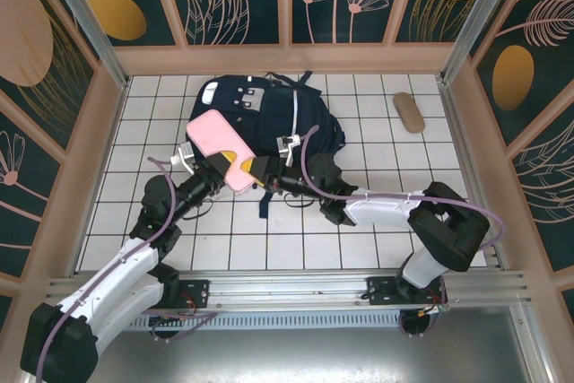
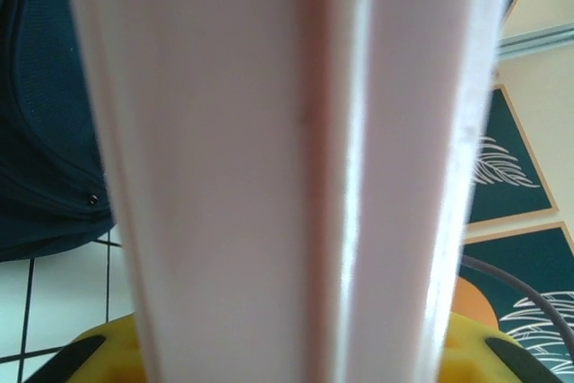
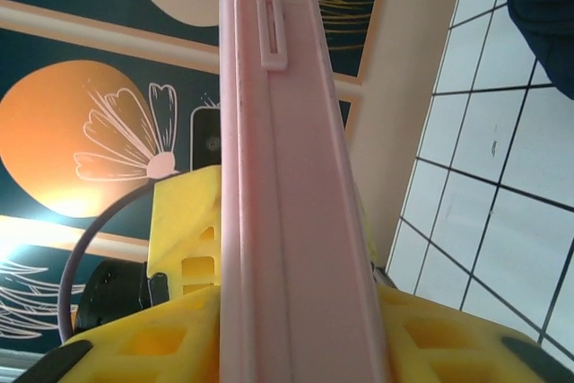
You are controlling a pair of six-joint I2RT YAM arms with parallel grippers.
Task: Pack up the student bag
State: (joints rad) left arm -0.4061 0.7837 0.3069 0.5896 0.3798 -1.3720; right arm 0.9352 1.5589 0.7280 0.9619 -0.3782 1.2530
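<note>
I have the pink pouch (image 1: 220, 145) up off the table (image 1: 404, 213), its far end reaching over the left side of the student bag (image 1: 269, 109), which lies flat against the middle of the table's far edge. My left gripper (image 1: 224, 166) is clamped on the pouch's near end. Seen from my left wrist it stands edge-on, with my yellow fingers (image 2: 99, 352) hard against it. My right gripper (image 1: 260, 169) takes the same end from the other side, and I see no gap between its pads (image 3: 179, 347) and the pink. I judge the double hold is there to change how my hands hold the pouch. I cannot tell whether the bag's mouth is open. The tan case (image 1: 411, 112) waits near the far right corner, well apart
</note>
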